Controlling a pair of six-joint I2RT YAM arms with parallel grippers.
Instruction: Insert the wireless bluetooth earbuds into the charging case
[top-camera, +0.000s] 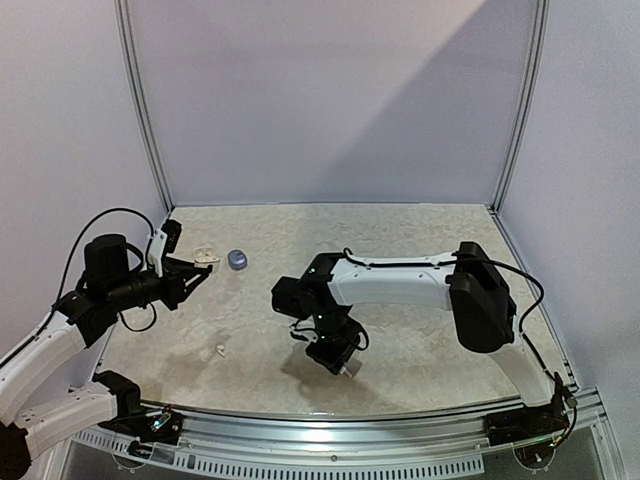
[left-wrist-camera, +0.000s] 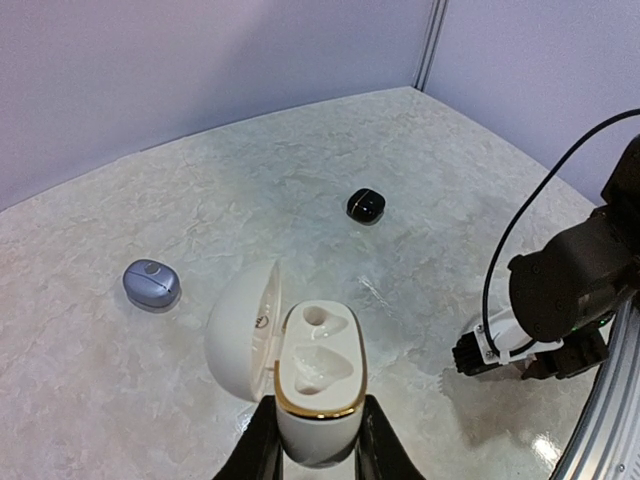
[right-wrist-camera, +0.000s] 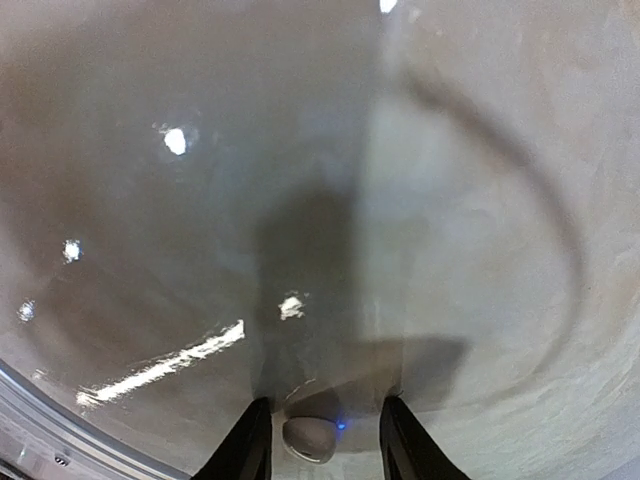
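White earbud (right-wrist-camera: 310, 438) between right gripper's (right-wrist-camera: 326, 404) parted jaws; left gripper (left-wrist-camera: 318, 408) tight on open case (left-wrist-camera: 320, 365)

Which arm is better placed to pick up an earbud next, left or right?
Right. The right gripper is down at the table with a pale earbud between its open jaws. The left gripper is busy holding the open white case.
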